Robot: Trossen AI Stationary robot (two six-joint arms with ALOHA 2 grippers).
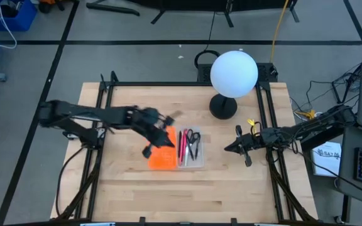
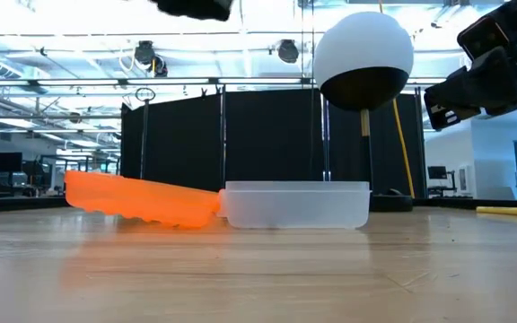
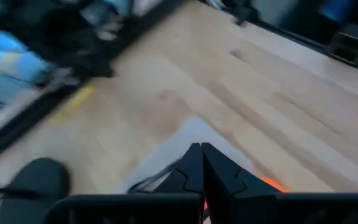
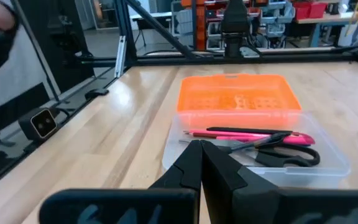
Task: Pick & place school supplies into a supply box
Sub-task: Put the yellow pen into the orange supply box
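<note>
The clear supply box [image 1: 191, 149] [image 4: 328, 171] sits mid-table, joined to an orange perforated panel [image 1: 161, 154] [image 4: 238, 96] that rests tilted on the wood in the low view [image 2: 142, 199]. Inside the box lie the black-handled scissors [image 4: 288, 155] [image 1: 194, 138], a pink pen [image 4: 253, 136], a dark pen [image 4: 247, 130] and other thin pens [image 1: 183, 145]. My left gripper [image 1: 167, 119] [image 3: 201, 150] hovers shut above the panel's edge beside the box, raised high [image 2: 194, 7]. My right gripper [image 1: 229, 147] [image 4: 201, 149] is shut and hangs in the air right of the box, pointing at it.
A lamp with a white globe [image 1: 234, 73] on a black base [image 1: 223, 107] stands just beyond the box. A thin yellow stick [image 2: 510, 212] lies on the table at the right. Black frame rails [image 1: 266, 119] border the table. Bare wood lies in front of the box.
</note>
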